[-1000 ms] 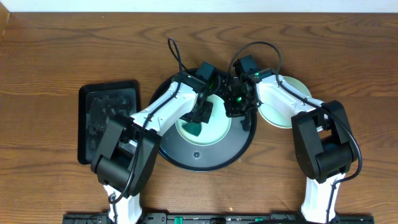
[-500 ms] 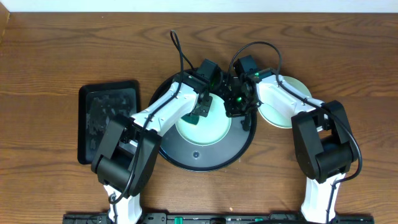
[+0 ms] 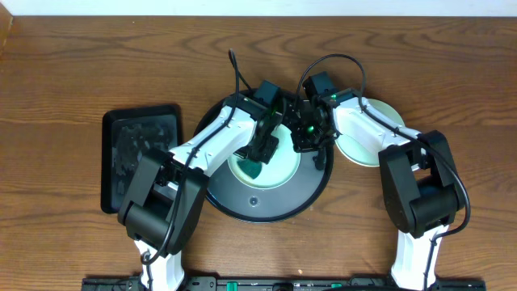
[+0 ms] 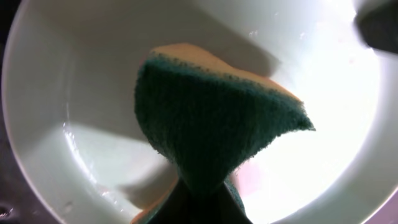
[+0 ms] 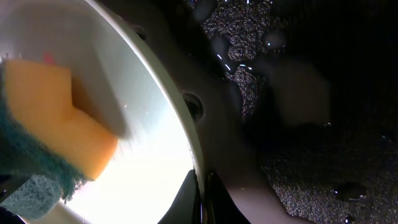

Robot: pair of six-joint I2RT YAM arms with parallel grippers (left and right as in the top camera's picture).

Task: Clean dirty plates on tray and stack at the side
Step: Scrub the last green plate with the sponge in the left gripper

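Note:
A pale turquoise plate (image 3: 279,168) lies on the round black tray (image 3: 258,204). My left gripper (image 3: 262,149) is shut on a green and yellow sponge (image 3: 252,169) and presses it on the plate's inside. In the left wrist view the sponge (image 4: 211,124) covers the middle of the wet plate (image 4: 56,130), and the jaws (image 4: 205,211) grip its lower end. My right gripper (image 3: 306,144) is shut on the plate's right rim; its wrist view shows the fingers (image 5: 203,194) pinching the rim (image 5: 168,118), with the sponge (image 5: 50,143) at left. Another pale plate (image 3: 367,137) lies on the table right of the tray.
A smaller rectangular black tray (image 3: 137,153), wet with droplets, lies on the table at the left. The round tray's surface (image 5: 298,124) is wet and speckled beside the held rim. Both arms cross over the back half of the round tray.
My left gripper moved the sponge toward the plate's far side and back to the near left part. The right gripper has kept still on the rim.

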